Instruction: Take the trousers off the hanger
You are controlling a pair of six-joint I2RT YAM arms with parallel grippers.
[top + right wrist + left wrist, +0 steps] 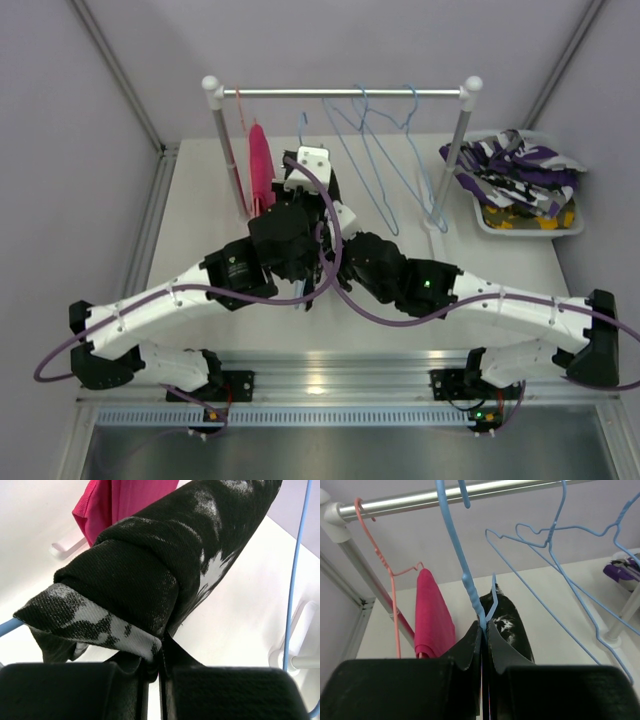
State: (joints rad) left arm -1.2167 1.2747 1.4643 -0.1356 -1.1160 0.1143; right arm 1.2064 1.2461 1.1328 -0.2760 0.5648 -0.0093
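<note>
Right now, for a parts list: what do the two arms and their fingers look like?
The left arm and right arm have white links with black joints and bases. A purple cable trails along each. The fingers are matte black. A green light glows near the right wrist.

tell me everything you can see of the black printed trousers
The black trousers, woven cloth with blotchy white print and a paler inside at the hem, hang folded over a blue hanger beside the pink pair. The right pincer is shut on their lower edge; the left pincer pinches the hanger wire.
</note>
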